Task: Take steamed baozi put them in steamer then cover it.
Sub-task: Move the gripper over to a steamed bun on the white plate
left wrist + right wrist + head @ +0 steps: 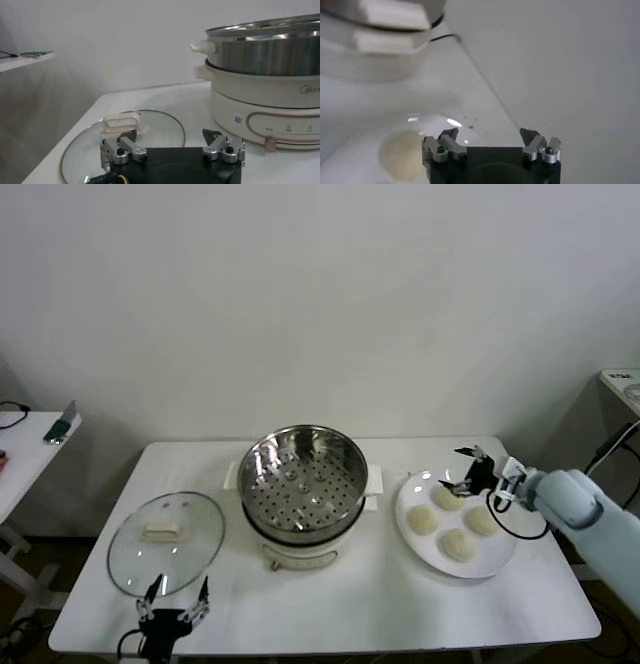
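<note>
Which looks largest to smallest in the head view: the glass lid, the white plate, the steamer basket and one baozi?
1. Steamer basket, white plate and glass lid: all look about equally wide, too close to rank.
2. One baozi, clearly the smallest; the four buns look alike.

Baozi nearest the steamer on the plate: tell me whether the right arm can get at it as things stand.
Probably yes. The right gripper hangs open at the plate's far edge, and that baozi lies uncovered with nothing between.

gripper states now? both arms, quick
Left gripper: open, empty, at the table's near edge by the cover.
Right gripper: open, empty, over the plate of baozi.
</note>
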